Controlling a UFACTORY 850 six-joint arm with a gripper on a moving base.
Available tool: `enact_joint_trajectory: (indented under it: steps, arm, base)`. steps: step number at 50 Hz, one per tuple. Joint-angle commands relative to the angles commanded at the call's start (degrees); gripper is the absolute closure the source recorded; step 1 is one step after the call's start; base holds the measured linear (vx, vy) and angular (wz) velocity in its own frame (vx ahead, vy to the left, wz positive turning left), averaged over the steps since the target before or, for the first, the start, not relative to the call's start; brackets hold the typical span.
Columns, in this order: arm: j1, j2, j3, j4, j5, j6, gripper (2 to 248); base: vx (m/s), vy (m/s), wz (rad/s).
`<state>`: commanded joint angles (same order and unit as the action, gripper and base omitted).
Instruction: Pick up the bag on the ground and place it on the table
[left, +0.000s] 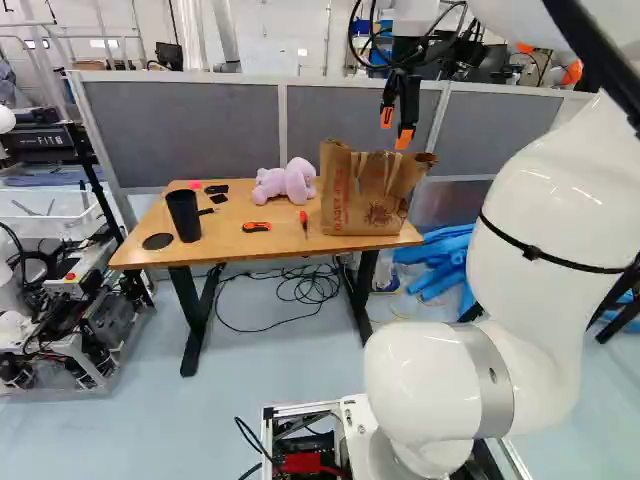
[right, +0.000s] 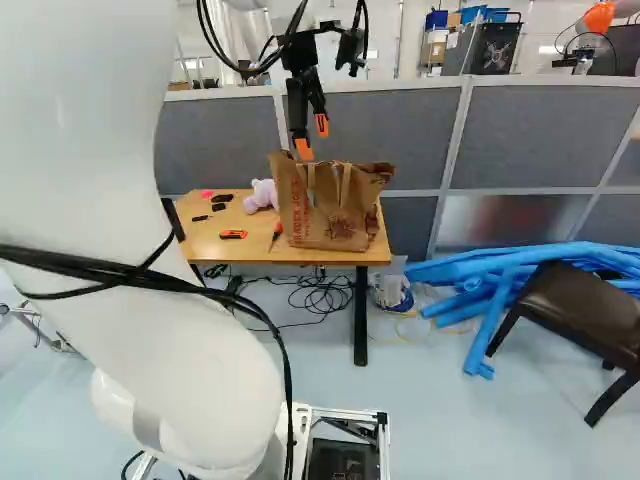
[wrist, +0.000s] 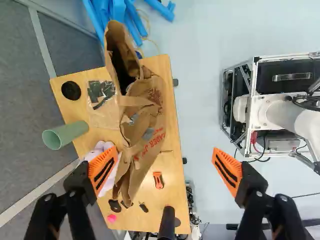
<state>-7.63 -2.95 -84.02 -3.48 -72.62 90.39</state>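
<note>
The bag (left: 350, 205) stands on the table (left: 230, 248), right of centre in the left base view, contents unclear. Above it, the gripper's (left: 395, 128) jaws are wide open. Beside it, a clear pouch (wrist: 104, 114) holds dark pieces.

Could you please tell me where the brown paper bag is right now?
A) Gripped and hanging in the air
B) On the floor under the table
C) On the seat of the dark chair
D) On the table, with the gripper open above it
D: the paper bag stands on the wooden table, and the gripper is above it with its fingers wide apart.
</note>
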Motion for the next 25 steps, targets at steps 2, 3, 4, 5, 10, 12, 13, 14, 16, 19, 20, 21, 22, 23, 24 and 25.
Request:
enact_joint_trajectory:
  steps: [2, 3, 4, 5, 10, 12, 13, 14, 16, 19, 20, 21, 22, 23, 24, 25]
  arm:
    - [0.0, 0.0, 0.0, 0.0, 0.0, 0.0, 3]
    - [0.0, 0.0, 0.0, 0.0, 0.0, 0.0, 3]
    - [0.0, 0.0, 0.0, 0.0, 0.0, 0.0, 3]
    - [0.0, 0.0, 0.0, 0.0, 0.0, 0.0, 3]
    - [0.0, 0.0, 0.0, 0.0, 0.0, 0.0, 3]
    - [0.0, 0.0, 0.0, 0.0, 0.0, 0.0, 3]
    - [0.0, 0.0, 0.0, 0.0, 0.0, 0.0, 3]
    - [0.0, 0.0, 0.0, 0.0, 0.0, 0.0, 3]
    - [0.0, 0.0, 0.0, 0.0, 0.0, 0.0, 3]
    - [0.0, 0.0, 0.0, 0.0, 0.0, 0.0, 3]
    - [0.0, 0.0, 0.0, 0.0, 0.0, 0.0, 3]
    - [0.0, 0.0, 0.0, 0.0, 0.0, 0.0, 3]
    - [0.0, 0.0, 0.0, 0.0, 0.0, 0.0, 3]
    - [0.0, 0.0, 0.0, 0.0, 0.0, 0.0, 3]
    - [0.0, 0.0, 0.0, 0.0, 0.0, 0.0, 3]
    - [0.0, 0.0, 0.0, 0.0, 0.0, 0.0, 3]
  base:
    - [-0.152, 0.0, 0.009]
    - [-0.157, 0.001, 0.006]
    - [-0.153, 0.004, 0.007]
    - [-0.182, 0.007, 0.019]
    - [-0.166, 0.004, 0.014]
    - [-0.165, 0.002, 0.011]
    - [-0.168, -0.004, 0.01]
    - [-0.161, -0.002, 0.016]
    - [-0.176, -0.006, 0.004]
    - [-0.166, -0.001, 0.004]
    - [-0.189, 0.005, 0.014]
    - [-0.162, 0.005, 0.015]
    - [-0.166, 0.004, 0.02]
    - [-0.166, 0.001, 0.013]
    - [-0.16, 0.0, 0.013]
    - [-0.184, -0.002, 0.009]
